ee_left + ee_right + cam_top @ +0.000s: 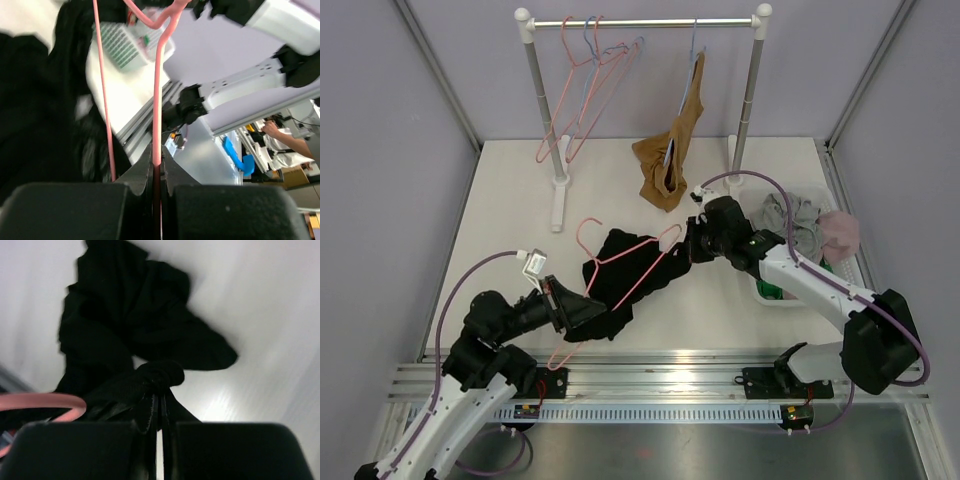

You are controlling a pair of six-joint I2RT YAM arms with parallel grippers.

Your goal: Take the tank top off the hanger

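Note:
A black tank top (620, 270) is held up over the white table, still threaded on a pink hanger (620, 262). My left gripper (563, 306) is shut on a pink bar of the hanger (157, 100) at the garment's near left. My right gripper (690, 243) is shut on a black strap of the tank top (157, 375) at its right end, next to the hanger's shoulder (45, 401). The rest of the tank top (125, 315) hangs over the table from the hanger and the right fingers.
A clothes rail (640, 22) stands at the back with empty pink and blue hangers (582, 90) and a brown garment (672, 150) hanging from it. A bin of clothes (810, 235) sits at the right edge, behind my right arm.

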